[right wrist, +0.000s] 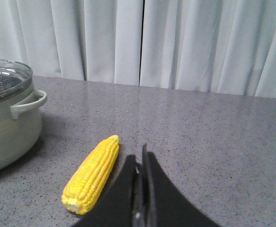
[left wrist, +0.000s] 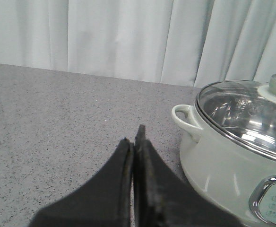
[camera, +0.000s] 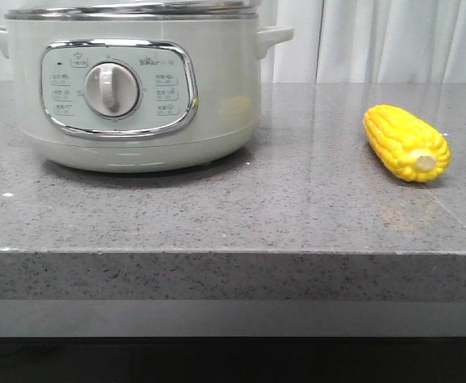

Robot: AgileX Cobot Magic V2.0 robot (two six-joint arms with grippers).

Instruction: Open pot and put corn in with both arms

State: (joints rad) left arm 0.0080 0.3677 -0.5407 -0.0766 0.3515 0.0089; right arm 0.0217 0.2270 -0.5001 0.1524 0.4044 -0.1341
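The pale grey-green pot (camera: 137,96) stands on the left of the grey counter, its control panel and dial (camera: 112,88) facing me, its steel-rimmed glass lid (left wrist: 251,118) closed. It also shows in the right wrist view (right wrist: 8,118). The yellow corn (camera: 407,144) lies on the right of the counter, stub end toward me; it also shows in the right wrist view (right wrist: 91,174). My left gripper (left wrist: 134,137) is shut and empty, above the counter beside the pot's side handle (left wrist: 185,120). My right gripper (right wrist: 139,158) is shut and empty, just beside the corn. Neither gripper shows in the front view.
The speckled grey stone counter (camera: 281,207) ends in a front edge close to the camera. White curtains (camera: 377,40) hang behind it. The pot's other handle (right wrist: 29,104) points toward the corn.
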